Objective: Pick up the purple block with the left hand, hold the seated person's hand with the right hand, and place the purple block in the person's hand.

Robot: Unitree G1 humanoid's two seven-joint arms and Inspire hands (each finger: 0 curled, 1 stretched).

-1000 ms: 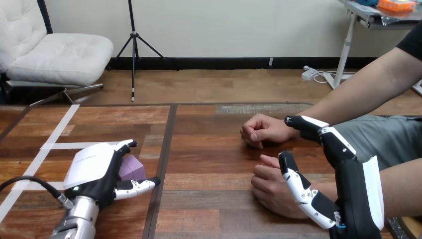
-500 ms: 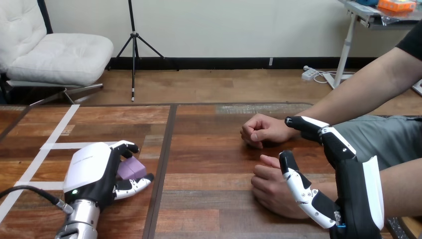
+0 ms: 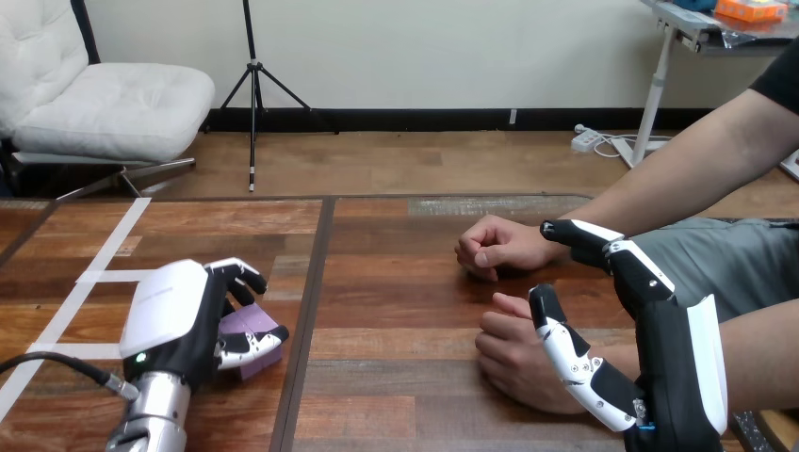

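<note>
Gripping: purple block (image 3: 249, 321) at L hand (image 3: 170, 315) fingers, left of person's nearer hand (image 3: 513, 365).
R hand (image 3: 671, 360): fingers bent, beside it, unclasped.
Next: lift reqd.

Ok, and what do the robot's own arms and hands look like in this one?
The left hand and right hand are black, with smooth white shells on their backs and black-and-white jointed fingers. A cylindrical silver forearm carries the left one, with a small green light near the wrist. The right one's white shell runs long along its outer side.
</note>
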